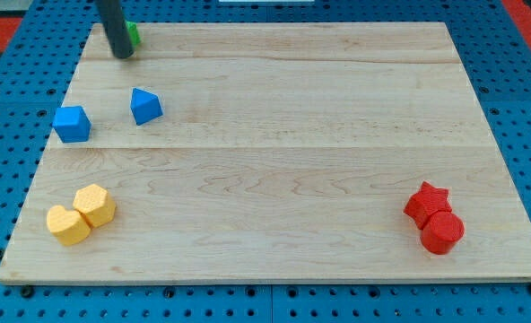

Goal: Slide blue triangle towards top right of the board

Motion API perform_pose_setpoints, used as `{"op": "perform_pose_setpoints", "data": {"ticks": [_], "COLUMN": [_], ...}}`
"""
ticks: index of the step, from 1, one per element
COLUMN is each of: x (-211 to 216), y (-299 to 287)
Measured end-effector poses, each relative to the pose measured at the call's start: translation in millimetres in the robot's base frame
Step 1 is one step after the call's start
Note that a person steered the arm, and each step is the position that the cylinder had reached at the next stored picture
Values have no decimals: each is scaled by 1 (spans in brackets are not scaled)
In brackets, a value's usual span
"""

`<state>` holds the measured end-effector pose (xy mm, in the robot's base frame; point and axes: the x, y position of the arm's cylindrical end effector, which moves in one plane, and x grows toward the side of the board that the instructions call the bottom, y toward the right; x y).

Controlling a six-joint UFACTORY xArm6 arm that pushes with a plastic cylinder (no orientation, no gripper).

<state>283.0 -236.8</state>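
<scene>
The blue triangle (145,106) lies on the wooden board (283,152) at the view's upper left. My tip (122,54) is at the view's top left, above the blue triangle and apart from it. The rod hides most of a green block (134,36) right behind it. A blue cube (72,123) sits to the left of the blue triangle.
Two yellow blocks (82,213) touch each other at the view's bottom left. A red star (427,203) and a red cylinder (442,231) touch at the bottom right. A blue pegboard (5,135) surrounds the board.
</scene>
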Motion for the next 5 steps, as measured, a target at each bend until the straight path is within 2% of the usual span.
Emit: {"op": "perform_pose_setpoints", "data": {"ticks": [1, 2, 3, 4, 5], "x": [69, 96, 90, 95, 108], "y": [-5, 59, 175, 260, 247]}}
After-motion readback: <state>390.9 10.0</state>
